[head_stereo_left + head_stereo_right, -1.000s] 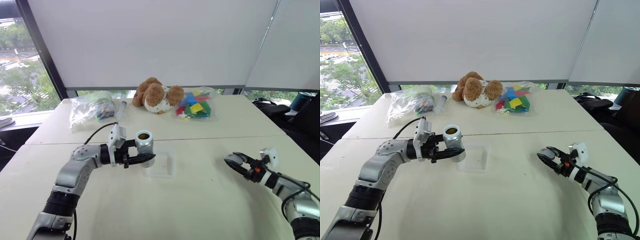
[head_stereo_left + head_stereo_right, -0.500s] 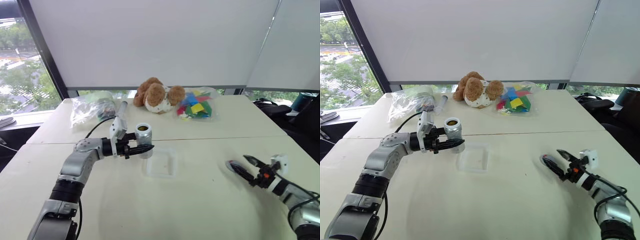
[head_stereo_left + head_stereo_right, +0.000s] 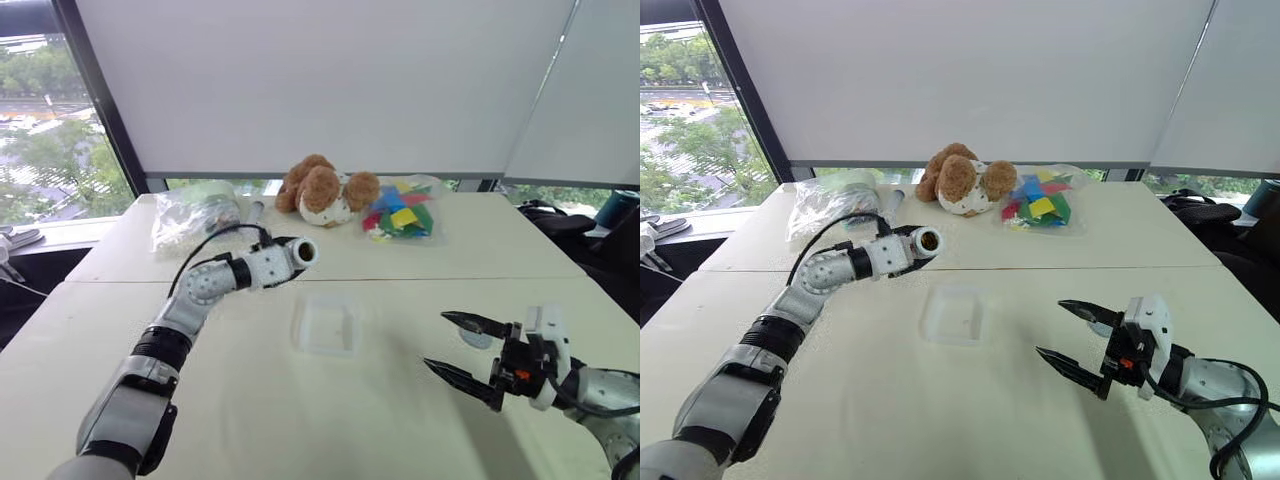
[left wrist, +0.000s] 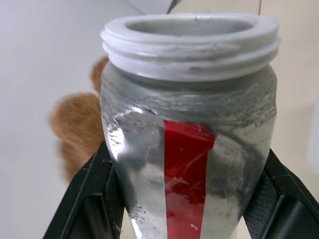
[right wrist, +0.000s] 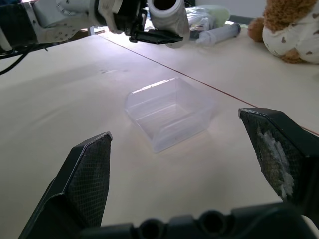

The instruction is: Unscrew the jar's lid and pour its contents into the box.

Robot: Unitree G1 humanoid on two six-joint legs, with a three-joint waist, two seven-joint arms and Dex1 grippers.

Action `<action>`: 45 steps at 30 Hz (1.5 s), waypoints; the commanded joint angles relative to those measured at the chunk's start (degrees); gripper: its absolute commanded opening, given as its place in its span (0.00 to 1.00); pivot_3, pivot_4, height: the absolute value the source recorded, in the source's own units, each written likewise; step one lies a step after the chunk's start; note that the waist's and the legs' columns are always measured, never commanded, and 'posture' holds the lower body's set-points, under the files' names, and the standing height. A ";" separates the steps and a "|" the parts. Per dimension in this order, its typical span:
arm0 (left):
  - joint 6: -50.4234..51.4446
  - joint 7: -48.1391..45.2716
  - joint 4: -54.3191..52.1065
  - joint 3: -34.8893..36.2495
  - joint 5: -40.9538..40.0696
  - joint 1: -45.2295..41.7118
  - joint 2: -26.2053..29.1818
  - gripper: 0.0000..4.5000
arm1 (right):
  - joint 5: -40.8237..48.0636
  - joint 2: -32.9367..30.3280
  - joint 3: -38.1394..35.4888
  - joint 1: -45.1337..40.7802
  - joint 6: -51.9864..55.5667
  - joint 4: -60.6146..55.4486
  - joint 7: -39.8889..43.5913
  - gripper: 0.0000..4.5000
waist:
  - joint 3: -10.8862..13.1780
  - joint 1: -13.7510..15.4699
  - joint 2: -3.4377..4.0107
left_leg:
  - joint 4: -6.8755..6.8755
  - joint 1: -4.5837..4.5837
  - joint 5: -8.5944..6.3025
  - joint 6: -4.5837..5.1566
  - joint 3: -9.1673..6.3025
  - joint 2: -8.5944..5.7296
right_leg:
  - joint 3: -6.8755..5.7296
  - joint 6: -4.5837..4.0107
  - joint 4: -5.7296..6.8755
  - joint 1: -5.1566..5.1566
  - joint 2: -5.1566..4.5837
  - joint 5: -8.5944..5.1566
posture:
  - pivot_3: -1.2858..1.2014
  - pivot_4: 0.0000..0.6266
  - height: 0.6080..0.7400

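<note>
The left gripper [image 3: 290,262] sits left of centre in the head views, its 2 black fingers [image 4: 82,196] clamped on either side of the jar [image 3: 297,252]. The jar is lifted clear of the table [image 3: 420,300] and tipped over towards level, its open mouth facing the right of the frame; no cap is on it, and the bare threaded rim shows in the left wrist view above a red label stripe [image 4: 183,181] running down the pale grey body. A dark brownish patch shows inside the mouth in the right eye view, too small to make out.

The box [image 3: 326,324] lies flat on the table in the middle of the frame, below and just right of the jar's mouth, apart from both grippers. It looks bare inside in the right wrist view.

The right gripper [image 3: 458,347] hovers at the lower right, its 2 fingers spread wide with nothing between them, tips pointing left towards the box. A small grey round shape [image 3: 477,339] lies on the table just behind its upper finger; it is likely the lid, though partly hidden.

Along the far edge of the table, in the upper middle, sit a brown teddy bear [image 3: 325,190], a clear bag of colourful blocks [image 3: 400,215] on its right, and another clear bag [image 3: 192,212] on its left with a grey tube [image 3: 254,211] beside it.
</note>
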 commanded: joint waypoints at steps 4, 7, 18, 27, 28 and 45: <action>3.19 52.58 -4.27 -18.36 44.39 -5.65 7.51 0.52 | 0.16 1.49 -0.53 0.40 0.03 -2.72 -3.07 0.99 | 0.01 0.00 -0.01 | 0.01 0.01 0.00 0.00 -0.01 0.00 | 0.00 0.03 0.00 0.02 0.01 0.01 | 0.52 0.24 1.00; 10.42 66.52 -0.32 -24.77 53.27 -7.69 6.10 0.52 | 0.42 2.16 0.46 -0.27 0.80 -3.38 -4.25 0.99 | 0.00 0.19 -0.02 | 0.02 0.01 -0.01 -0.01 0.00 -0.01 | -0.02 0.06 0.00 0.06 0.00 0.01 | 0.52 0.24 1.00; 29.85 89.72 12.21 -36.94 66.49 -16.32 -0.56 0.52 | 1.44 2.99 1.35 -0.29 2.50 -5.46 -6.37 0.99 | 0.02 -0.10 -0.05 | 0.06 -0.03 -0.01 -0.01 -0.01 -0.02 | -0.06 0.09 0.01 0.03 0.02 0.01 | 0.52 0.24 1.00; 35.30 95.38 18.72 -42.08 66.67 -18.06 -3.15 0.52 | 3.02 3.42 1.10 0.17 4.38 -7.70 -8.17 0.99 | 0.02 -0.03 -0.06 | 0.07 -0.03 -0.01 -0.01 -0.01 -0.01 | -0.06 0.09 0.02 0.01 0.01 0.01 | 0.52 0.24 1.00; 34.72 95.13 18.41 -42.16 66.24 -18.17 -2.89 0.52 | 3.10 3.44 1.16 0.20 4.55 -7.76 -8.28 0.99 | 0.03 0.00 -0.06 | 0.07 -0.03 -0.01 -0.01 -0.01 -0.01 | -0.06 0.09 0.02 0.01 0.01 0.01 | 0.52 0.24 1.00; 3.59 13.82 -2.87 -5.96 -23.47 1.74 6.10 0.52 | 2.14 4.97 5.14 -5.45 -0.21 -2.87 -1.91 0.99 | -0.02 -0.09 0.03 | 0.22 -0.02 0.00 -0.04 0.12 0.03 | -0.01 0.05 0.17 0.01 -0.11 0.03 | 0.52 0.24 1.00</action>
